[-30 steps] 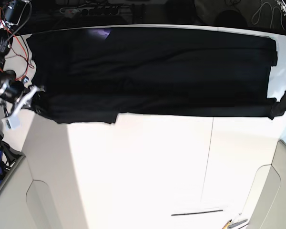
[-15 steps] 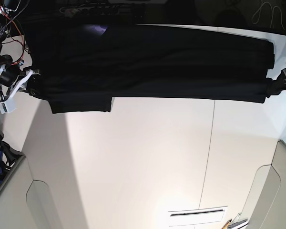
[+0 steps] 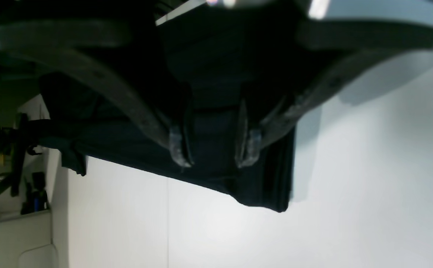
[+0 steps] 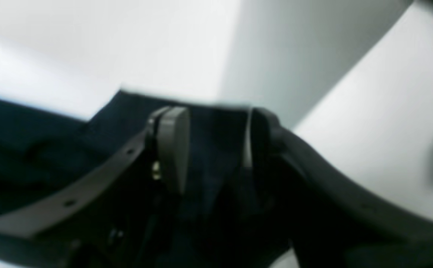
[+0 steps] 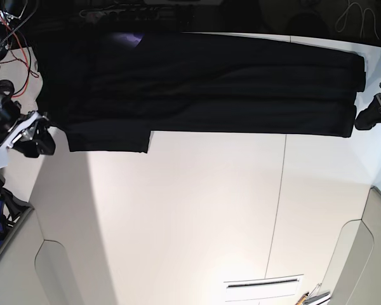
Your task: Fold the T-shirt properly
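Both wrist views show spread jaws with dark cloth seen between the fingers, while only the base view shows the whole T-shirt (image 5: 203, 86) lying as a long black band along the far edge of the white table (image 5: 197, 216). Since a second ago, the left gripper (image 5: 367, 118) and right gripper (image 5: 33, 138) have let go and backed off the ends. Cables (image 5: 359, 16) lie beyond.
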